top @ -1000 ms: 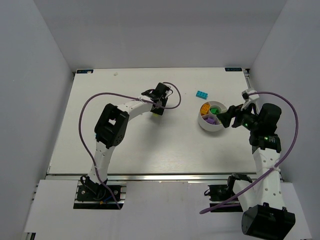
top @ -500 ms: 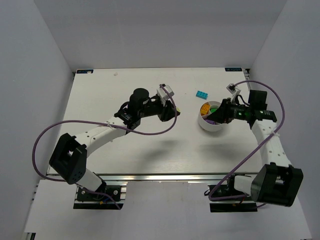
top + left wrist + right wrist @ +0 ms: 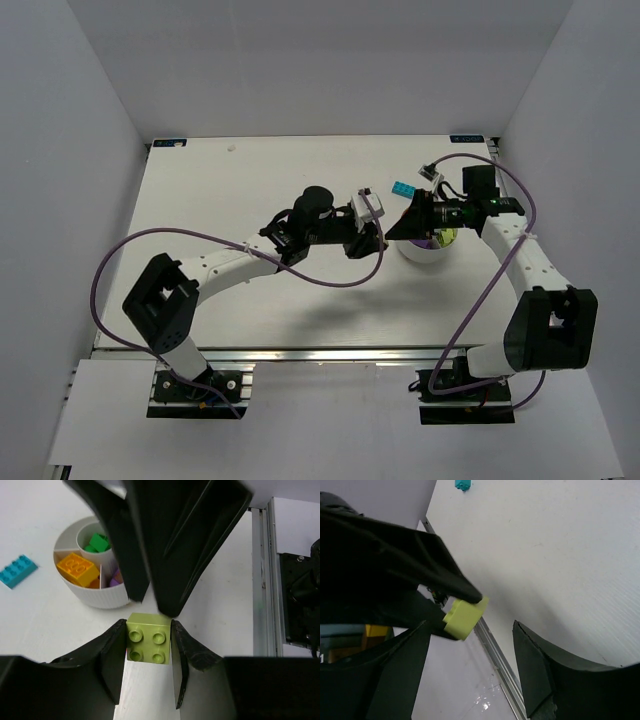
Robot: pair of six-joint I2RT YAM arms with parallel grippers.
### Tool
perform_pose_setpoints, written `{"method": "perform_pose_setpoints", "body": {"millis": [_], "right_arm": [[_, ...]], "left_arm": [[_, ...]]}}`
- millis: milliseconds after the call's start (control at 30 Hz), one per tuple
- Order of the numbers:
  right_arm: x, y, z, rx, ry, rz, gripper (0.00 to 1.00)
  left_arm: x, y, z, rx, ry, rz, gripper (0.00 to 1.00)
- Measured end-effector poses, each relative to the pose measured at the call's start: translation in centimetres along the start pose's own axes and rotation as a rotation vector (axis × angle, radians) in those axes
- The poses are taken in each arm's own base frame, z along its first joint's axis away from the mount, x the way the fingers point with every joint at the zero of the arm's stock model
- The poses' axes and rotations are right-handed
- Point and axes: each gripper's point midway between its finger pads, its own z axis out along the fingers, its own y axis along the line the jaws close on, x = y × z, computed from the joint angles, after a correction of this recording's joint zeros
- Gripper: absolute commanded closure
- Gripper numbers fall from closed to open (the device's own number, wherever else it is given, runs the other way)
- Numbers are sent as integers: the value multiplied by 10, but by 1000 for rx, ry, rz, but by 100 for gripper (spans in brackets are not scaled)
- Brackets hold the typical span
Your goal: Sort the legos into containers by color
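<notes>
Top external view first. Shows the left hand and the right hand close together at the left side of the bowl. Shows lots of open white surface to the left and toward the far edge, with only a thin strip between the bowl and the right edge. Finds 1 cyan brick lying flat behind the bowl, apart from it, with room all around.

Next, from the left wrist: clamped on 1 lime brick, 1 finger on each side, 4 studs facing the camera. Holds it just outside the bowl's rim, not in any part of the bowl. Inside the bowl: green bricks in 1 part, 1 orange brick in the next, a bit of purple brick past a thin white wall. Above, black fingers of the right hand, hiding the bowl's right side, tips right by the top of the lime brick. Touching or not, cannot tell. Past them, the surface's right edge and a metal rail.

Last, from the right wrist: spread wide apart, gripping nothing. Between the 2 fingers, farther off, the lime brick in the left hand's dark tip, with open surface behind.
</notes>
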Motion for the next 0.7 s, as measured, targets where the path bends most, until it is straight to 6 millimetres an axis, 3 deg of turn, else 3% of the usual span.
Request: {"method": "perform_pose_setpoints", "body": {"millis": [267,333,367,433,467,567,600,700], "right_arm": [[5,-2,8,-13,33,64,30],[6,-2,9,-16,36,65,40],[6,-1,10,-18,37,64,54],[6,-1,10,-16,39,61,65],[7,-2,11,-8,40,63,78],[6,-7,11,17,38,68,97],[6,-7,11,19,38,64,100],[6,-10,10,37,38,54,100]], "left_arm": [[-22,-7,16,6,-13,96,78],[-21,-8,20,8,-4,107,77],[-20,-8,22,6,1,110,77],[-18,-7,25,-1,11,117,74],[-17,-5,26,-8,18,118,69],[-13,-2,28,-31,32,119,56],[-13,-2,28,-37,35,119,48],[-12,2,28,-64,40,125,38]]}}
